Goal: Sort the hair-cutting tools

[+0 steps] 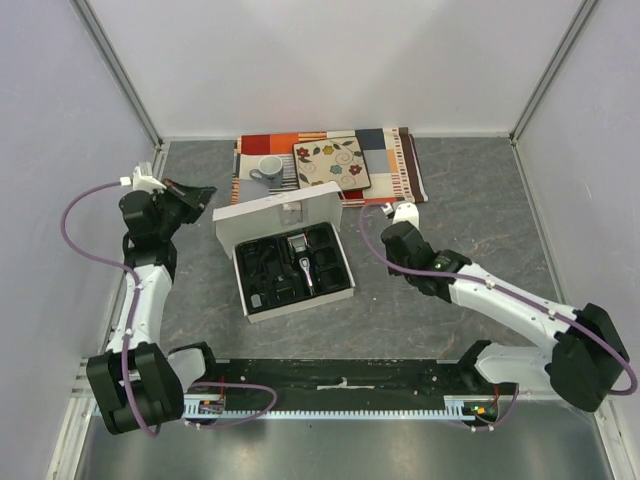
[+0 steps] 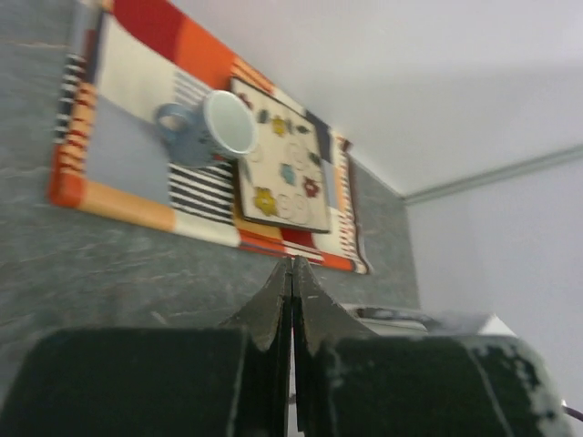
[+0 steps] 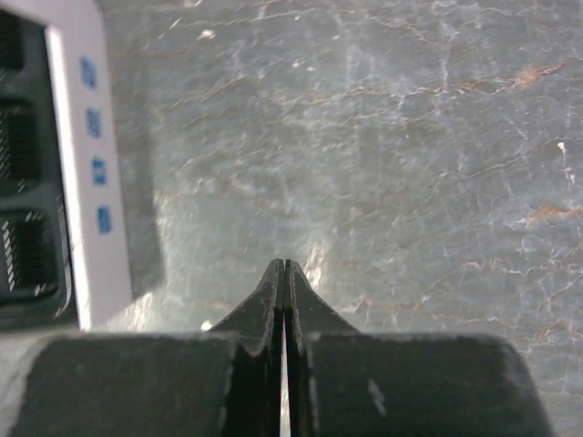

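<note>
The white box stands open in the middle of the table, lid tilted back. Its black insert holds the black-and-silver hair clipper and small black parts in compartments. The box's right edge and three black compartments show in the right wrist view. My left gripper is shut and empty, held left of the box lid; in its wrist view the jaws press together. My right gripper is shut and empty, just right of the box, over bare table.
A striped patchwork mat lies at the back with a blue mug and a flowered tile on it; both show in the left wrist view, mug and tile. White walls enclose the grey table.
</note>
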